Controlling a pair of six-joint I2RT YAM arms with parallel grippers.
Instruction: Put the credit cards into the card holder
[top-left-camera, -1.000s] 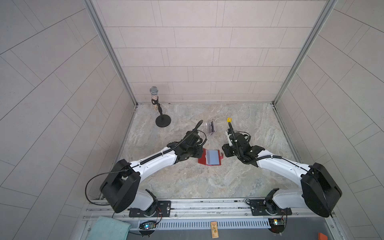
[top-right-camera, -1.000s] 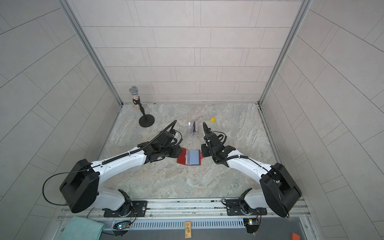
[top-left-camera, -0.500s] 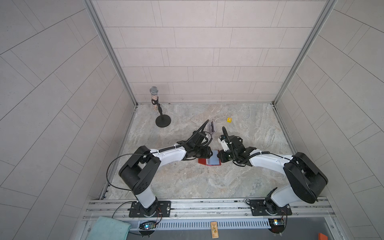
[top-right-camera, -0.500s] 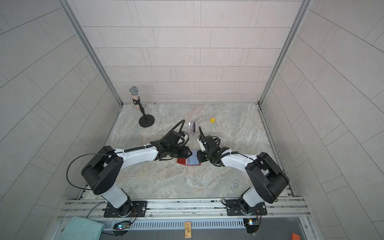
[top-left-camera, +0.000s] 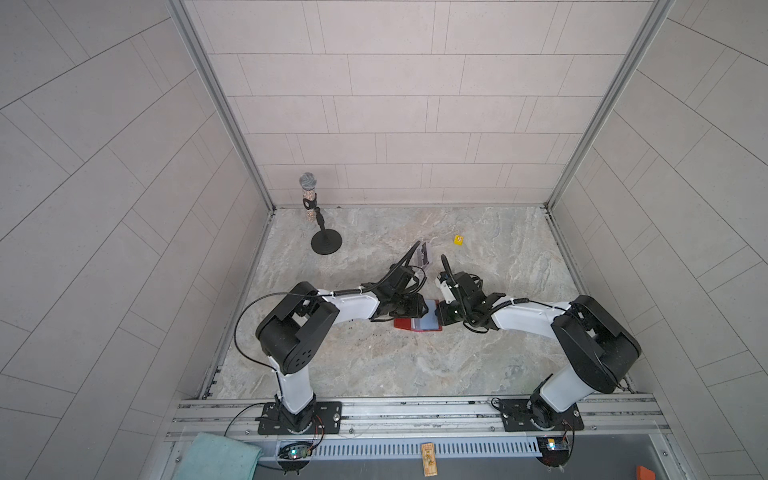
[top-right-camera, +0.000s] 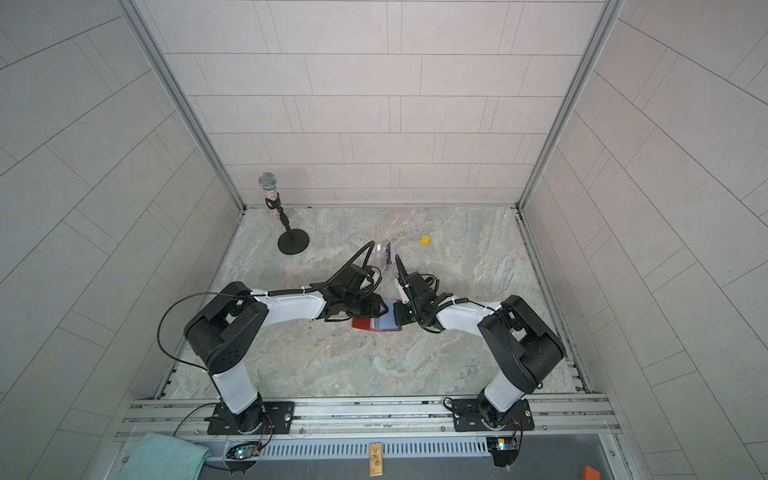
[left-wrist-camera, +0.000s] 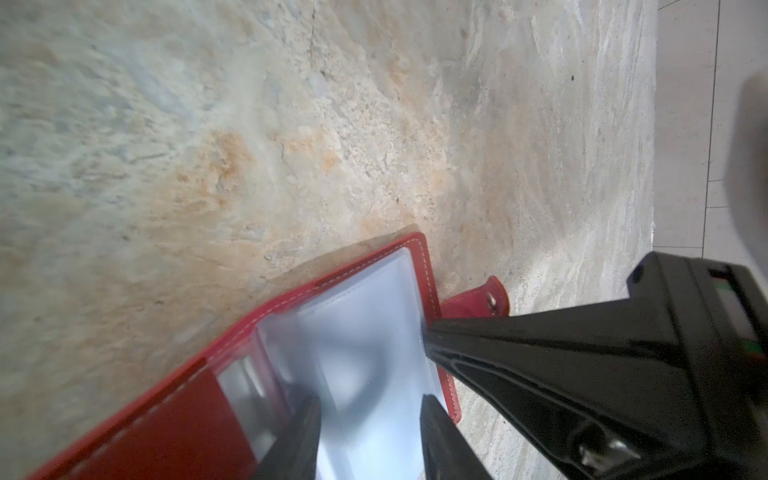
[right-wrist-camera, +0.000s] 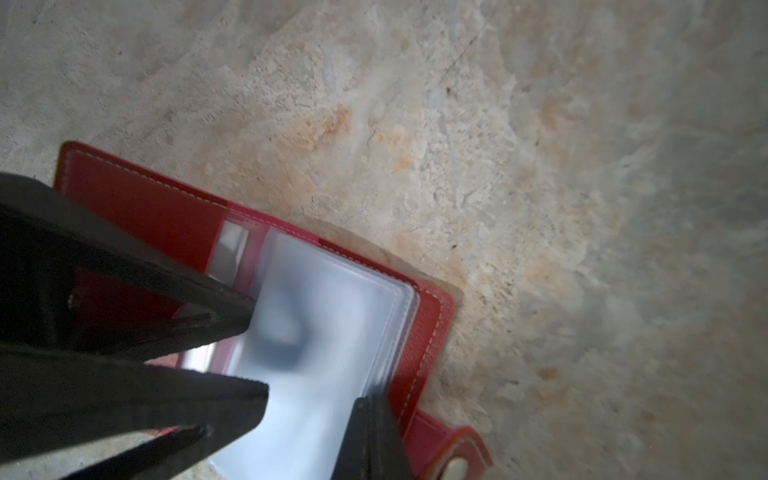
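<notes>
While the red card holder (top-left-camera: 417, 322) lies open on the desk (top-left-camera: 374, 365) between both arms, your left end effector (left-wrist-camera: 369, 403) sits half-wide astride the clear sleeves (right-wrist-camera: 324, 332), gripping nothing. Press down lightly there. Your right end effector (left-wrist-camera: 432, 334) is closed at the sleeves' outer edge; whether it pinches one, I can't tell. Peel a single sleeve, slowly. The credit cards (top-left-camera: 424, 253) wait upright further back.

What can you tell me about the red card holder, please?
The card holder is a red, leather-like booklet with pale stitching, lying open on the marbled table. Clear plastic sleeves are stacked over the half nearer the right arm; their contents are blurred. A snap tab juts from that edge. The left gripper, open, points at the sleeves from the opposite side; the right gripper, shut, has its tip at their outer edge.
</notes>
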